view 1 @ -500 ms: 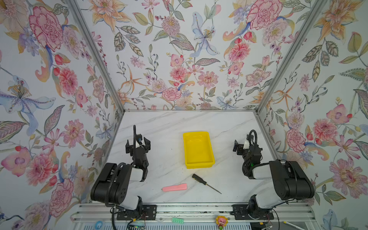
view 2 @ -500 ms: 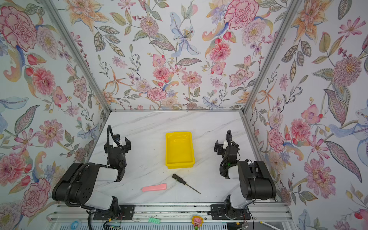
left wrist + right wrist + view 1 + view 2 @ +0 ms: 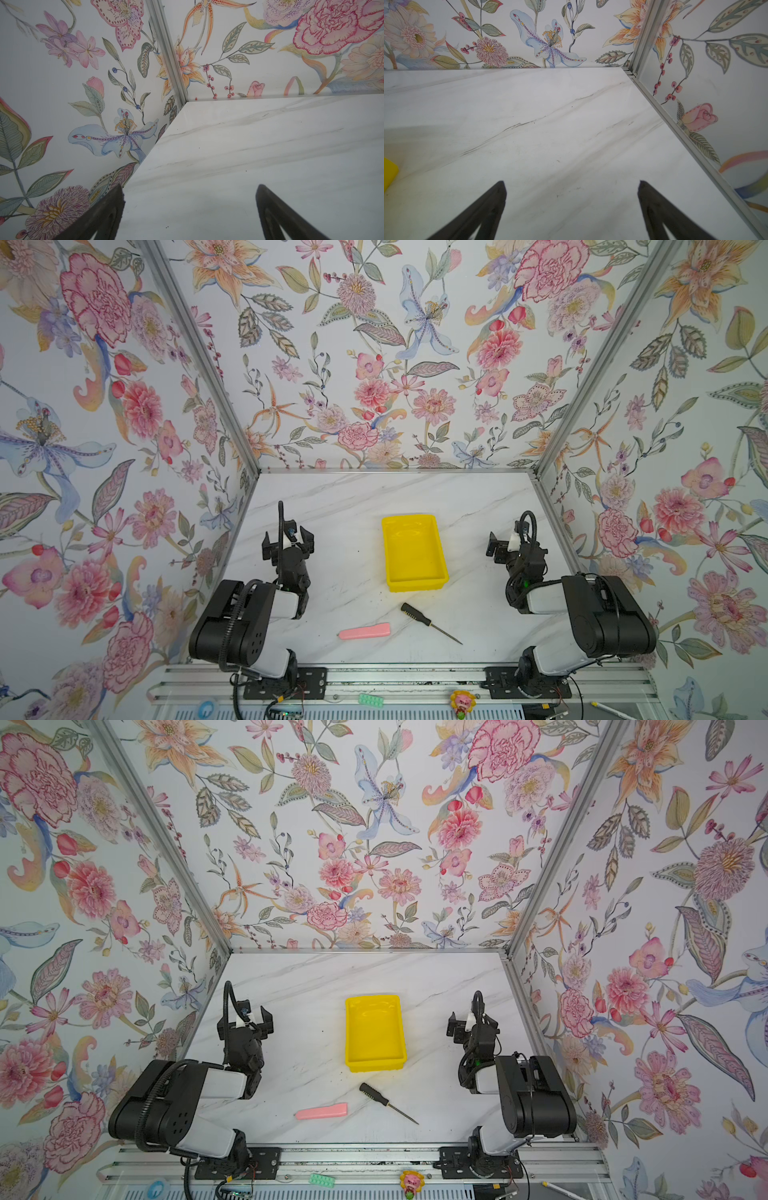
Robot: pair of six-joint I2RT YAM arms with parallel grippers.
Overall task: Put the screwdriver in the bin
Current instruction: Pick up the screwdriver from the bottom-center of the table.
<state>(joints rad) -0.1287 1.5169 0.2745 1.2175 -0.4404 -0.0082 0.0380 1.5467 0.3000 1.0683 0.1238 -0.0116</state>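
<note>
The screwdriver (image 3: 428, 621) (image 3: 386, 1101) lies flat on the marble table near its front edge, black handle toward the bin, thin shaft pointing front-right. The yellow bin (image 3: 413, 552) (image 3: 374, 1032) stands just behind it, nothing inside. My left gripper (image 3: 287, 540) (image 3: 249, 1021) (image 3: 190, 194) rests open at the table's left side, nothing between its fingers. My right gripper (image 3: 508, 545) (image 3: 471, 1024) (image 3: 571, 187) rests open at the right side, also with nothing in it. In the right wrist view only a corner of the bin (image 3: 389, 173) shows. Both grippers are well apart from the screwdriver.
A pink rounded bar (image 3: 365, 631) (image 3: 321, 1111) lies left of the screwdriver near the front edge. Floral walls close the table on three sides. Small items sit on the metal rail (image 3: 399, 686) below the front edge.
</note>
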